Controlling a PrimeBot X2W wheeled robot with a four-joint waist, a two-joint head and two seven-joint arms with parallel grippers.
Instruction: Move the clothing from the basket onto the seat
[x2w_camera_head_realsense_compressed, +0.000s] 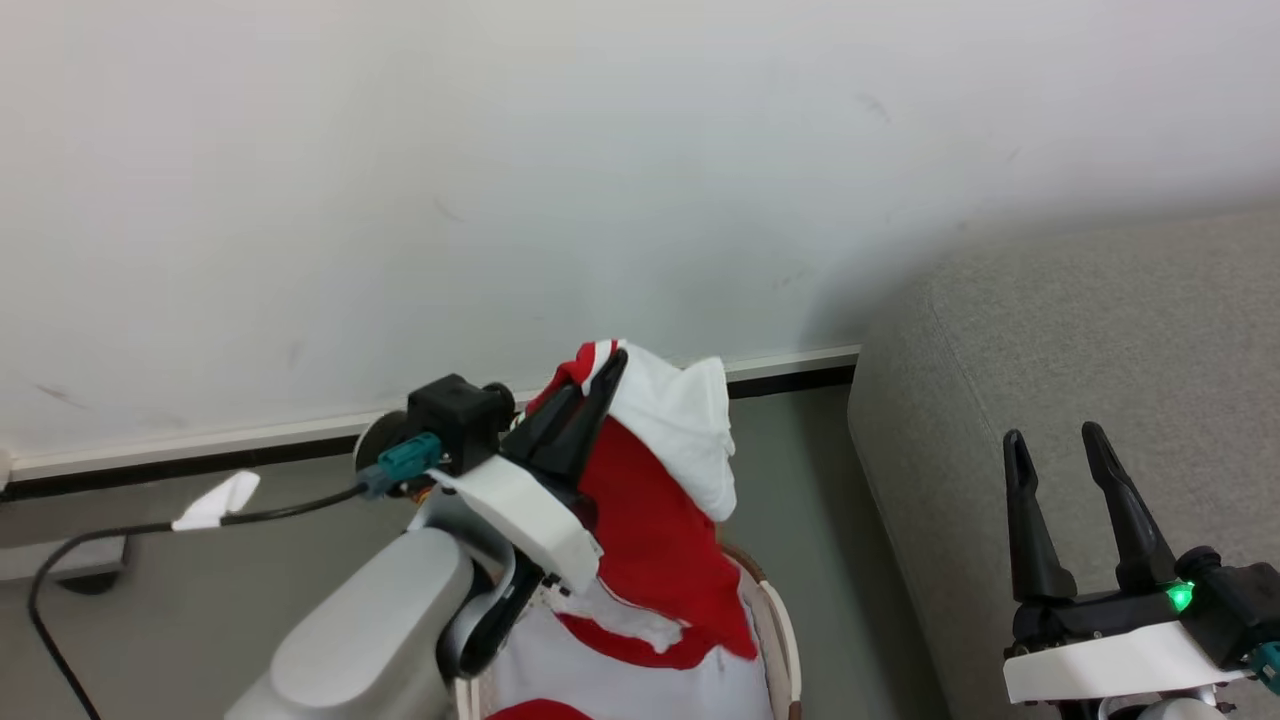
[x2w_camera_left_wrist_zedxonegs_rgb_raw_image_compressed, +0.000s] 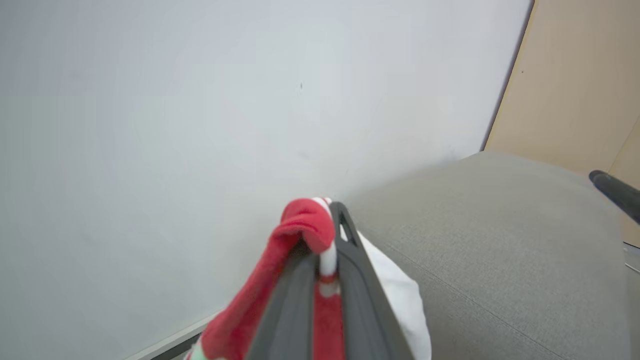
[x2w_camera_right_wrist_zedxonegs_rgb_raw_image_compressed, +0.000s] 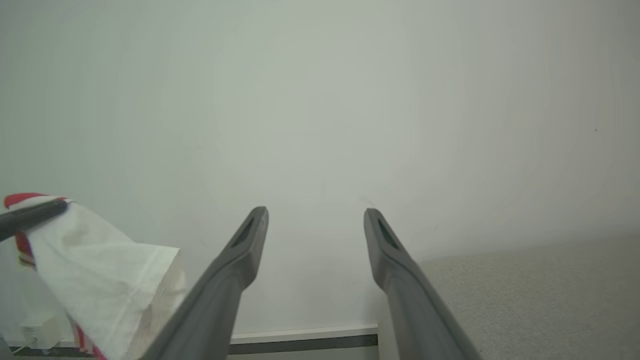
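A: Where is the garment (x2w_camera_head_realsense_compressed: 660, 540) sitting relative to the left hand (x2w_camera_head_realsense_compressed: 600, 372)?

B: It is hanging from it. The two dark fingers are pressing together on a bunched red fold with a white stripe, right at their tips. The rest is draping down below the hand, over the basket (x2w_camera_head_realsense_compressed: 778, 620).

A: And the right hand (x2w_camera_head_realsense_compressed: 1056, 435)?

B: Its fingers are standing spread and gripping nothing. It is hovering in front of the grey sofa (x2w_camera_head_realsense_compressed: 1050, 330), well apart from the cloth.

A: How is the cloth looking?

B: Soft and mostly red. A white sleeve part is flopping over the sofa side of the fingers, and thin white trim is showing at the pinch. It is hanging crumpled, not spread flat.

A: Which way is it running?

B: The long axis is running near upright. The top end is sitting at the fingertips, against the pale wall (x2w_camera_head_realsense_compressed: 500, 150), and the lower end is trailing down toward the basket mouth. I am not managing to tell whether the bottom edge is touching the red and white fabric (x2w_camera_head_realsense_compressed: 620, 680) lying inside the basket.

A: Position against the sofa?

B: The garment is hanging to the left of the sofa's rounded end. A strip of grey floor (x2w_camera_head_realsense_compressed: 800, 470) is showing between them in the head view.
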